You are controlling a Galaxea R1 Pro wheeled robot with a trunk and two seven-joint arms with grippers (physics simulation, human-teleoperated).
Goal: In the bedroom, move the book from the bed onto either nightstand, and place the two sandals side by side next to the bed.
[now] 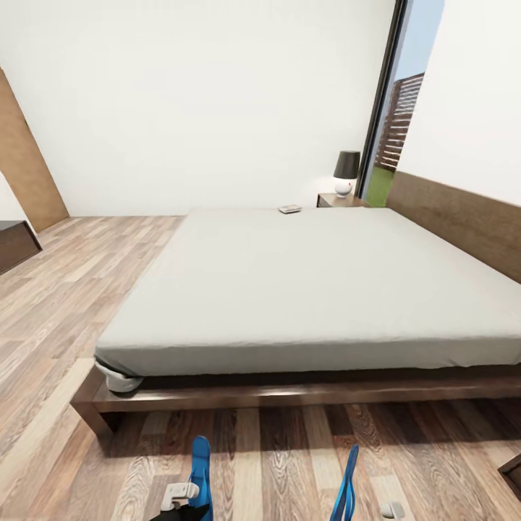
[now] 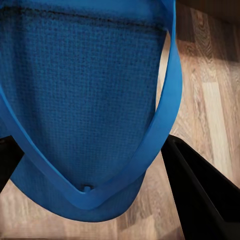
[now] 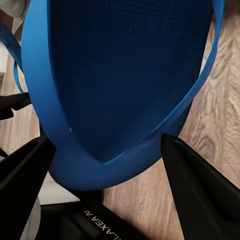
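Note:
Each gripper holds one bright blue sandal on edge above the wood floor, just in front of the bed's near side. My left gripper [image 1: 184,501] is shut on the left sandal [image 1: 200,463], whose sole and strap [image 2: 85,100] sit between its dark fingers [image 2: 200,190]. The right sandal [image 1: 348,477] fills the space between the right gripper's fingers [image 3: 200,195]; that gripper [image 3: 105,150] is shut on it. The book [image 1: 289,208] lies at the far edge of the bed's grey mattress [image 1: 311,289]. The nightstand [image 1: 340,200] stands beyond it, beside the headboard.
A black-shaded lamp [image 1: 346,172] stands on the nightstand. The bed's dark wooden frame [image 1: 289,396] juts out at floor level. A dark cabinet [image 1: 14,244] and a wooden door [image 1: 25,166] are at the left. A dark furniture corner [image 1: 512,469] shows at the lower right.

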